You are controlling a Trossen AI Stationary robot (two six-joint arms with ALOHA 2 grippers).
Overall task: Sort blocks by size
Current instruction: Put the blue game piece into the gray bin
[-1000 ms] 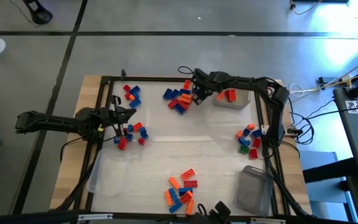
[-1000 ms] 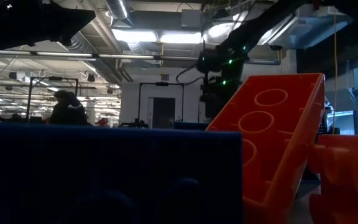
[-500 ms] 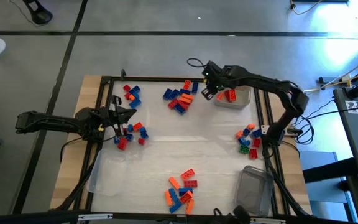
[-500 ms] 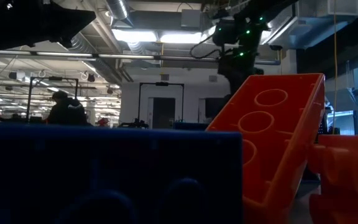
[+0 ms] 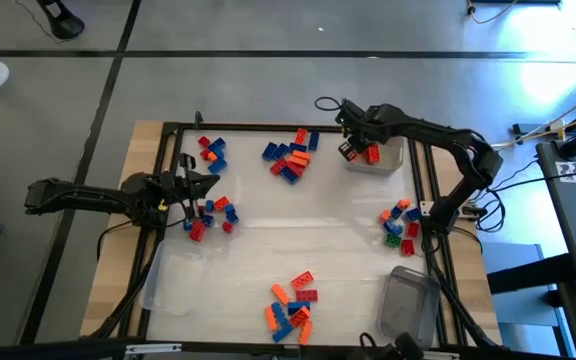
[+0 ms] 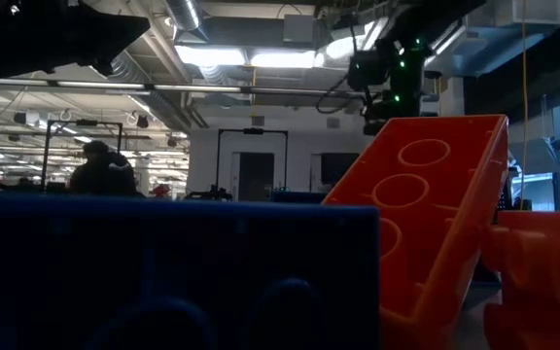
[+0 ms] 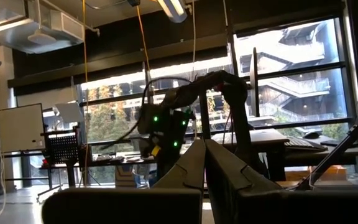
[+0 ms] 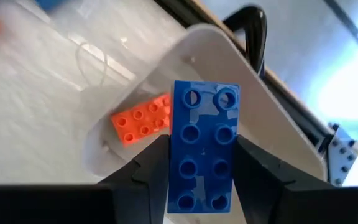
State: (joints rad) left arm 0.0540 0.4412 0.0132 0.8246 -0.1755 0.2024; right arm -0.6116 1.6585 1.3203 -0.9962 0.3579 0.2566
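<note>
We hold a long blue block [image 8: 202,146] clamped lengthwise in our right end effector [image 8: 201,163], poised above the clear tub [image 8: 272,134] at the far right of the surface [image 5: 338,225]. Orange and red blocks lie inside that tub already.

Outward from there, most of the sorting is, in our judgement, not yet done. Loose clusters of blocks lie in several places: a far-middle pile [image 5: 288,157] just beside the tub, a small far-left group [image 5: 211,150], a right-edge group [image 5: 400,222], a near-middle pile [image 5: 292,302] and a few by our left end effector [image 5: 211,193]. Two more clear tubs, near left [image 5: 173,282] and near right [image 5: 409,303], look empty as far as we can tell.

Our left end effector waits at the left side, fingers together on nothing.
</note>
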